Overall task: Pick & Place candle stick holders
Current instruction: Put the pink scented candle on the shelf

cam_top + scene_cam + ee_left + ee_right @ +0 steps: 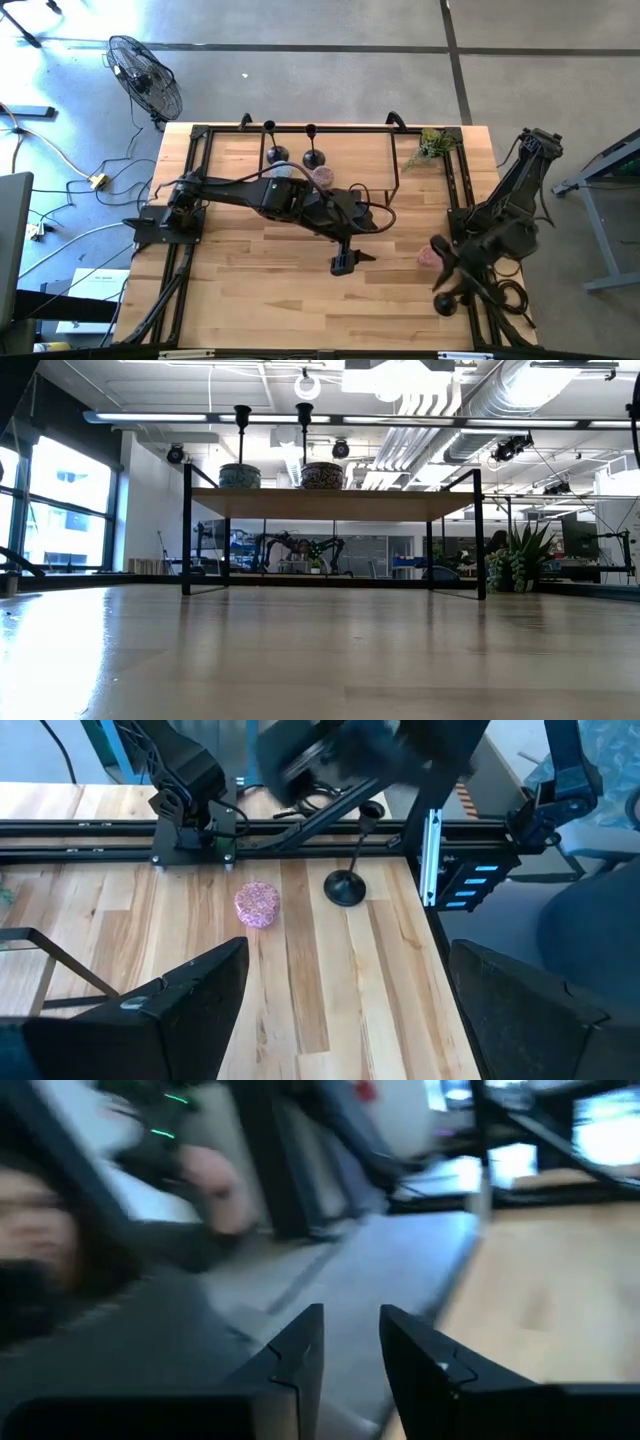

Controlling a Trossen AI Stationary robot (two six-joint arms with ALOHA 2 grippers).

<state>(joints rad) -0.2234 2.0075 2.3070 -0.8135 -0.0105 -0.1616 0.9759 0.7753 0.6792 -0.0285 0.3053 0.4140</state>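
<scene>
Looking down, two candle stick holders (pixel 271 148) stand on a small rack (pixel 396 170). Low down, both show on its top. Left gripper (pixel 340 1010) gapes wide away from a third holder (pixel 347 885). Right gripper (pixel 350 1350) is narrowly open. No writing is readable

From overhead we look straight down on the table (pixel 250 270). Our low camera faces level across it toward the shelf (pixel 330 503), centre in both.
</scene>
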